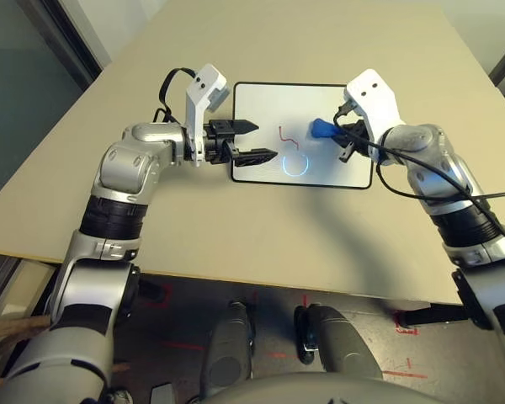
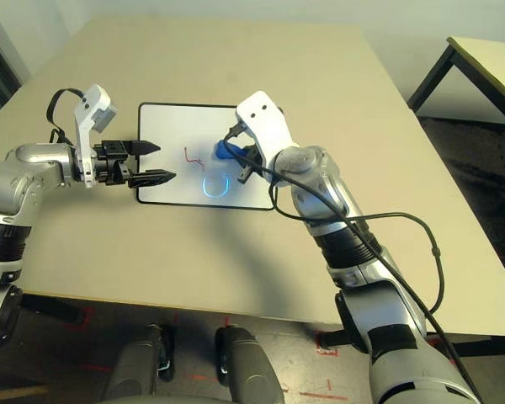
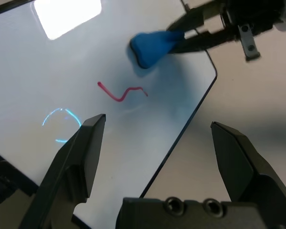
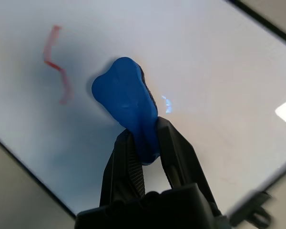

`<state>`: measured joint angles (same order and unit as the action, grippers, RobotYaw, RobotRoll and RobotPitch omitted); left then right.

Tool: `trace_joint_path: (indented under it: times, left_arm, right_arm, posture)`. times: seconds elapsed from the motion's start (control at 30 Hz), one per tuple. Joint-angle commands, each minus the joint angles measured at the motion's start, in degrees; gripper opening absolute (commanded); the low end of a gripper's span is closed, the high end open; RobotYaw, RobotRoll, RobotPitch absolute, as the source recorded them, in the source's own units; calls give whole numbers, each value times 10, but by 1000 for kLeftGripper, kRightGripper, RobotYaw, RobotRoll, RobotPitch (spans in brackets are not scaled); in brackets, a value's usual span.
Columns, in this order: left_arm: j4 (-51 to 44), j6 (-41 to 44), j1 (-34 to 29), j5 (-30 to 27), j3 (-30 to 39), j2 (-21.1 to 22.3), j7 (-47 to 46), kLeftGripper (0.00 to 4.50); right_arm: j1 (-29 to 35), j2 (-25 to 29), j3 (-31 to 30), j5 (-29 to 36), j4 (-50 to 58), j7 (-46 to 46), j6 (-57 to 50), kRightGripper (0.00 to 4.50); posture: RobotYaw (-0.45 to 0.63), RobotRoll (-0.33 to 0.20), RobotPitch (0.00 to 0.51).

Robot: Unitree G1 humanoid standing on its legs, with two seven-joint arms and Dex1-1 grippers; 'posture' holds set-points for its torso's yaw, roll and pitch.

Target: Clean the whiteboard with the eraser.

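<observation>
The whiteboard lies flat mid-table, white with a thin black frame. One red scribble sits near its middle, and a bluish ring of reflected light shows below it. My right gripper is shut on the blue eraser, which rests on or just above the board right of the scribble. The eraser sticks out past the fingertips. My left gripper is open over the board's left edge, fingers pointing right, nothing between them.
The beige table extends all around the board. A second table stands off to the right. The floor below the near edge carries red tape marks.
</observation>
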<state>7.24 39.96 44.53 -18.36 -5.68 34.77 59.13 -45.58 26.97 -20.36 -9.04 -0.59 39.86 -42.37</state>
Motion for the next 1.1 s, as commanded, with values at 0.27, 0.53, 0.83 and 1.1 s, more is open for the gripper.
trace_joint_path:
  times: [0.27, 0.53, 0.83, 1.1]
  left_arm:
    - [5, 15, -8, 1, 1, 30, 3, 4500]
    - [-5, 23, -11, -3, 4, 31, -2, 4500]
    - [-3, 22, -11, -6, 3, 28, 0, 4500]
    - [-1, 20, -10, -6, -1, 24, 1, 4500]
  right_arm:
    - [47, -17, -62, -9, 40, 21, -10, 584]
    - [-40, -22, -21, -22, -49, -20, 32, 582]
    - [30, -3, -55, -29, 5, 9, 8, 581]
    - [68, 14, -62, -41, 28, 19, 3, 581]
  posture:
    - [-8, 0, 144]
    - [-12, 0, 137]
    - [-13, 0, 136]
    - [-20, 0, 142]
